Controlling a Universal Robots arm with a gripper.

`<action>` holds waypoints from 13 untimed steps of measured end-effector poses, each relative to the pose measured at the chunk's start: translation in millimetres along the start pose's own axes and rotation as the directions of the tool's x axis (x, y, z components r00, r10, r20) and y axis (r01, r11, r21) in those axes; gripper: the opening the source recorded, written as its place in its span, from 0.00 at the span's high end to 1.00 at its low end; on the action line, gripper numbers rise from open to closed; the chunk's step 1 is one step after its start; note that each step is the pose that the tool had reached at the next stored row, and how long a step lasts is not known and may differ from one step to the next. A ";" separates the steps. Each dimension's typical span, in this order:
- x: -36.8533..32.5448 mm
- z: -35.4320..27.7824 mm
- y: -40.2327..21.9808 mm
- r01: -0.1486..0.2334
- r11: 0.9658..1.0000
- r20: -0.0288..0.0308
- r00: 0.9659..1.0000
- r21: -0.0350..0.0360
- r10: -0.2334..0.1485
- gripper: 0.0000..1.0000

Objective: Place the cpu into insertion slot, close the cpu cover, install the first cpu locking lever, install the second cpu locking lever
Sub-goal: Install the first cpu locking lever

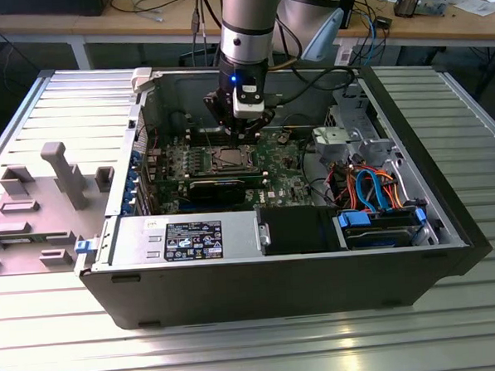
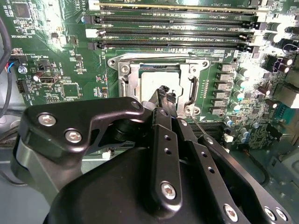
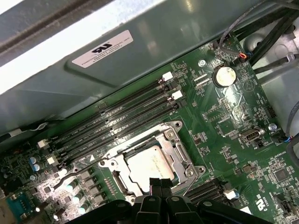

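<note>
Hovering over seated cpu (image 3: 149, 163), fingers (image 2: 162, 93) pinched together, cpu cover (image 3: 180, 144) down, white label (image 3: 103, 49) on case wall (image 3: 187, 28)

The arm (image 1: 243, 24) hangs near-vertical from above, silver tube running into a black wrist (image 1: 240, 79) where a small blue light (image 1: 234, 78) glows. Below it the gripper (image 1: 241, 129) points straight down. In both wrist views its 2 black fingertips (image 2: 162, 91) (image 3: 155, 183) sit pressed together, jaws drawn tight, the bolted black linkage bars (image 2: 164, 154) on either side folded in toward the middle.
</note>
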State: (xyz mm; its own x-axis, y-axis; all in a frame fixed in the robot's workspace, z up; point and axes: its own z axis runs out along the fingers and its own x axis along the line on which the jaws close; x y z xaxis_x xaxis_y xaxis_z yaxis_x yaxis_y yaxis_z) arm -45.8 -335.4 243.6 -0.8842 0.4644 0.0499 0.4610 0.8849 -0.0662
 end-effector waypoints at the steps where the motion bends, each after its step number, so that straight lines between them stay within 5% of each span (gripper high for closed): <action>1: 0.0 0.0 0.0 0.001 1.000 0.000 1.000 0.000 -0.001 0.89; 13: 0.0 0.0 0.0 0.012 1.000 0.001 1.000 0.001 -0.012 0.89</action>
State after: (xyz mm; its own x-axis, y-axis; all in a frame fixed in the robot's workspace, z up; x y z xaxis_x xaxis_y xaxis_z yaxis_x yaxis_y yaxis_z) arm -45.8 -335.4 243.6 -0.8896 0.4540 0.0499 0.4506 0.8903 -0.0661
